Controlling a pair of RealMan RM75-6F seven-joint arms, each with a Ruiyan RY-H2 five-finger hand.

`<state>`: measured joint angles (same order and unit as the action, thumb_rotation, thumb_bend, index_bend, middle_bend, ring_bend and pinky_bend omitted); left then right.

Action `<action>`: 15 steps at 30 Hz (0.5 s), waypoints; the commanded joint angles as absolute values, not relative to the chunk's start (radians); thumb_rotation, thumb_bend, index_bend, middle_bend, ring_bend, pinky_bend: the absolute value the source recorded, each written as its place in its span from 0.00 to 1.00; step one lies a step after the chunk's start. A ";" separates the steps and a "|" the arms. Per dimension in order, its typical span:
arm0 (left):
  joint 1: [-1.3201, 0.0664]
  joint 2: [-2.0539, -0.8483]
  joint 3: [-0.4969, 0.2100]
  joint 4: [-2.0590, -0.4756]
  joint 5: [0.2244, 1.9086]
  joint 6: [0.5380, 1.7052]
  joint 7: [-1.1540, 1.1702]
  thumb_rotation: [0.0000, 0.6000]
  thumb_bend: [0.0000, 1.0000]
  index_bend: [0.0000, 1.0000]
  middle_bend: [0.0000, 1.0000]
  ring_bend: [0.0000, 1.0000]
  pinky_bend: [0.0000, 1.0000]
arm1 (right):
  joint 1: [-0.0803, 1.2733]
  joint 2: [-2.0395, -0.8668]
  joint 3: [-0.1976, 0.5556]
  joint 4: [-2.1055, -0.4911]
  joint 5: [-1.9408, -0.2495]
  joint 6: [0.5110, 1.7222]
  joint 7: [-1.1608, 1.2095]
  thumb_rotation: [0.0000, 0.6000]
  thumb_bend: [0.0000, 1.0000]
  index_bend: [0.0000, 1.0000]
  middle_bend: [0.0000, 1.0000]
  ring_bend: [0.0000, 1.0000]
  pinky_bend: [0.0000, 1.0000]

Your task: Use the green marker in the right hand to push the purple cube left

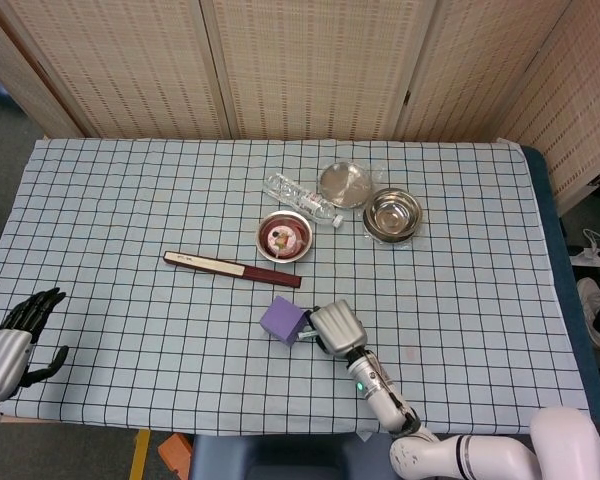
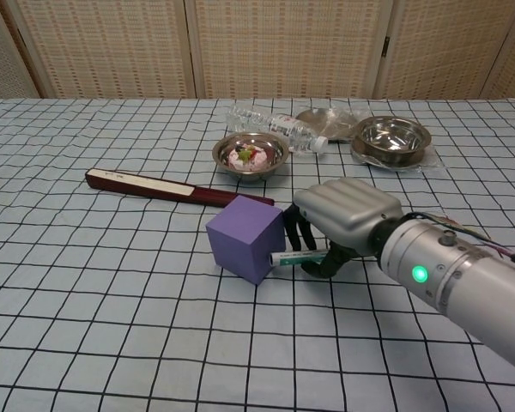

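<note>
There, near the middle of the checked cloth point(image 1: 130, 200), the purple cube point(image 2: 245, 238) sat turned a little on its base, one corner pointing toward the closed fan point(image 2: 178, 190), whose dark red end lay just behind it. The right hand point(image 2: 343, 221) was just to the cube's right, its fingers curled down around the green marker point(image 2: 297, 256), which it held lying nearly flat; the marker's tip was against the cube's right face, low down. From overhead the cube point(image 1: 283, 319) and the right hand point(image 1: 337, 328) showed side by side, touching or very nearly so, with the fan point(image 1: 232, 269) a short way beyond the cube. A green light glowed on the forearm behind the hand. Further back from the cube stood a small steel bowl point(image 2: 250, 154) with something pink and green in it, and behind that a clear plastic bottle point(image 2: 276, 127) lay on its side. Well off to the cube's back right were a deeper steel bowl point(image 2: 391, 137) and, just left of it, a flat round metal lid or dish point(image 1: 345, 183). The left hand point(image 1: 18, 336) was far to the cube's left, at the near edge of the cloth, holding nothing, its dark fingers spread loosely and pointing away from the robot. Woven screens point(image 1: 310, 65) closed off the space behind the table.
</note>
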<state>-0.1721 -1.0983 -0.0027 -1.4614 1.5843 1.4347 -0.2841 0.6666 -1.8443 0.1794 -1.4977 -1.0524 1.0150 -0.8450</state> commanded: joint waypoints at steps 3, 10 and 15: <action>-0.175 -1.095 -0.003 -1.455 1.582 1.430 -0.298 1.00 0.43 0.00 0.00 0.00 0.11 | 0.719 -1.903 0.206 -1.449 -1.018 1.001 -0.862 1.00 0.40 0.95 0.86 0.78 0.67; -0.176 -1.092 -0.001 -1.452 1.583 1.428 -0.311 1.00 0.43 0.00 0.00 0.00 0.11 | 0.778 -1.964 0.231 -1.404 -0.987 0.999 -0.888 1.00 0.40 0.95 0.86 0.78 0.67; -0.177 -1.090 0.000 -1.448 1.585 1.429 -0.324 1.00 0.43 0.00 0.00 0.00 0.11 | 0.822 -2.010 0.261 -1.362 -0.958 1.016 -0.924 1.00 0.40 0.95 0.86 0.78 0.67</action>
